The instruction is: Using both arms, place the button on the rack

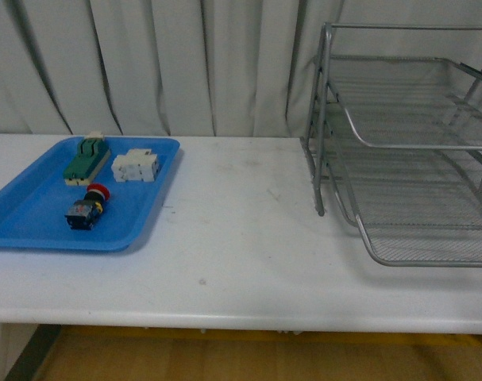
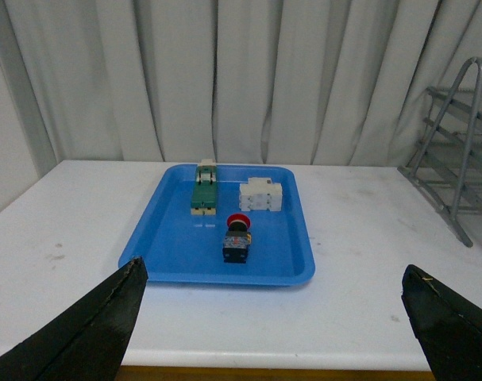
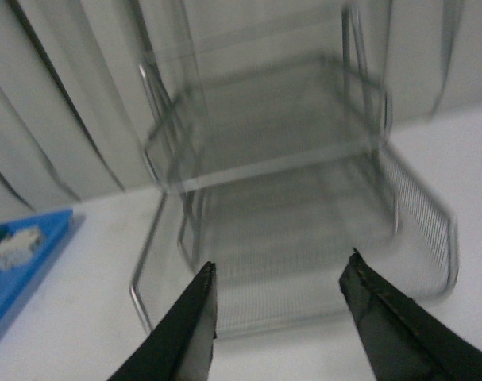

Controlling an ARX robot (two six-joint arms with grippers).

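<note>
Currently both claws are off the table [image 1: 241, 262] and neither arm shows in the front view.

Containers:
- Blue tray [image 1: 34, 230] sits flat on the table's left part. It holds three things, none touching another.
  - Green-topped block [image 1: 86, 157], at the far end of the tray.
  - White block [image 1: 136, 166], just to the right of the green one and also toward the far end.
  - Button [image 1: 87, 208], nearer to me than both blocks, about mid-tray.
- Rack [image 1: 399, 151] stands on the table's right part, well apart from the tray. It has a silver frame and two wire-mesh tiers. The lowest tier juts further toward me than the one above. The right wrist view of it is blurred, so I record no finer detail from that view.

Button, appearance: it lies on its side on the tray floor. The red mushroom cap points away from me, toward the curtain [image 1: 185, 63], and the dark blocky body points toward the tray's near edge. A thin yellow ring shows between cap and body. The body has small lighter marks that I cannot make out.

Claws:
- Left claw [image 2: 271, 271]: jaws spread wide, nothing between them, facing the tray from in front of the table edge. The button [image 2: 237, 238] is ahead of it.
- Right claw [image 3: 280, 266]: jaws apart, nothing held, facing the rack [image 3: 288, 182].
</note>
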